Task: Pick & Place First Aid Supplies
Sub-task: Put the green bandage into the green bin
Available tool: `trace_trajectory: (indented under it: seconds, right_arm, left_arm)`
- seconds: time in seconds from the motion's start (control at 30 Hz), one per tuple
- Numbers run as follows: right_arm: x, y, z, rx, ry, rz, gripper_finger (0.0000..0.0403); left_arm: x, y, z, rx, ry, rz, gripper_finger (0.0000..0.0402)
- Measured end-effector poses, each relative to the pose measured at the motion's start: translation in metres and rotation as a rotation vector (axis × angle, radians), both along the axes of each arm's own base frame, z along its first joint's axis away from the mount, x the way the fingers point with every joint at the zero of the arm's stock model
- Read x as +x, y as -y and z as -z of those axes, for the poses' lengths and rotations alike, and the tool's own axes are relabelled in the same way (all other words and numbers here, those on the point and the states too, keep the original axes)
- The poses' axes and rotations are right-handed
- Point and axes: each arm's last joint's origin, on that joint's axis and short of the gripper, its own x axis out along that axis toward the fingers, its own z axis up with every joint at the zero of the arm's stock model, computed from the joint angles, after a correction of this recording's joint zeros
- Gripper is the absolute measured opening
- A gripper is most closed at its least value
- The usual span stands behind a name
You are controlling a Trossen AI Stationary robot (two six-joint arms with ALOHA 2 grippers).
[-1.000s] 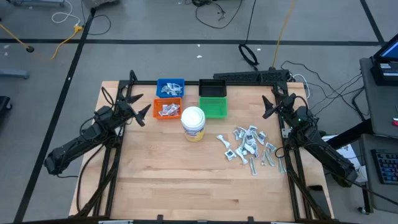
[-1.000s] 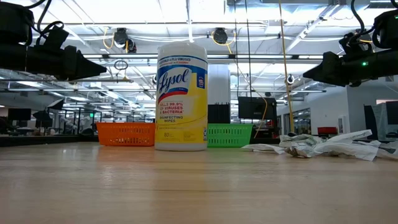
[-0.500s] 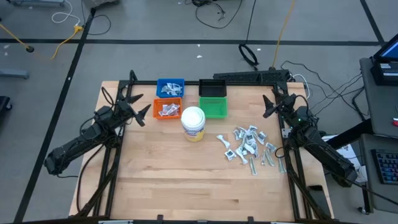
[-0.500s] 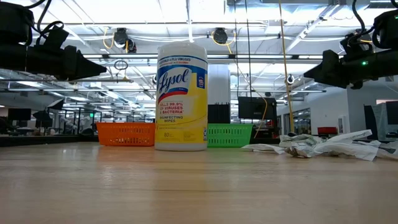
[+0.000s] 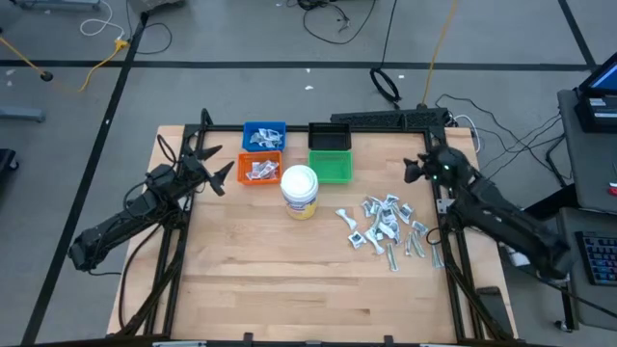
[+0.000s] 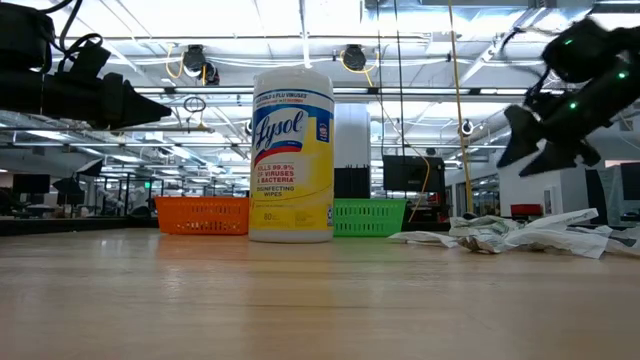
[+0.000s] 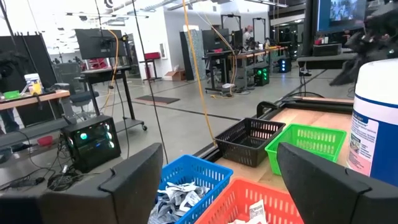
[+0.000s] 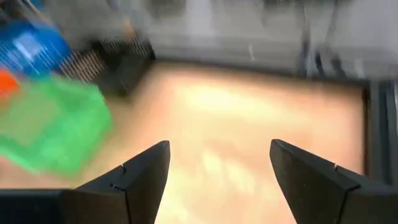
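The first aid supplies [image 5: 386,224] lie in a loose heap of small white-and-grey packets on the table's right half; they show as a low pile [image 6: 520,235] in the low view. More packets lie in the blue bin [image 5: 264,135] and the orange bin [image 5: 259,169]. My right gripper [image 5: 409,172] is open, tipped downward above the table beyond the heap's far side, and touches nothing [image 8: 217,174] [image 6: 512,160]. My left gripper [image 5: 227,176] is open and hovers level just left of the orange bin [image 7: 217,183].
A white-lidded jar with a yellow label [image 5: 300,190] stands mid-table, tall in the low view [image 6: 292,155]. The black bin [image 5: 329,137] and green bin [image 5: 332,167] sit right of the blue and orange ones. Bare wood [image 5: 289,280] fills the table's near half.
My right arm has swung: its gripper has tipped from level to slanting downward and shifted slightly toward the table's left, staying open. The right wrist view is blurred with that motion. The left arm and all the supplies have kept still.
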Motion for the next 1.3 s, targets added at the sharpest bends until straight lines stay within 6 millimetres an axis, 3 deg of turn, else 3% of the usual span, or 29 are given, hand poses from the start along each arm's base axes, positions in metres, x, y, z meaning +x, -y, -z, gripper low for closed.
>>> trace_trajectory:
  seconds: [0.2,0.53,0.97,1.13,1.3]
  right_arm:
    - [0.012,0.008,-0.012,0.345,-0.050,0.013,0.0274]
    - [0.036,0.027,-0.045,0.696,-0.135,0.003,0.0274]
    - [0.084,0.050,-0.089,0.709,-0.438,-0.329,0.0274]
    - [0.110,0.042,-0.091,0.624,-0.568,-0.470,0.0274]
    - [0.133,0.022,-0.084,0.580,-0.675,-0.599,0.0274]
  left_arm:
    - [0.000,0.000,0.000,0.000,-0.001,0.000,0.0327]
    - [0.000,0.000,0.000,-0.001,0.000,0.000,0.0308]
    - [0.000,0.000,0.000,0.000,-0.001,0.000,0.0332]
    - [0.000,0.000,0.000,-0.001,-0.001,0.000,0.0329]
    - [0.000,0.000,0.000,-0.001,-0.001,0.000,0.0319]
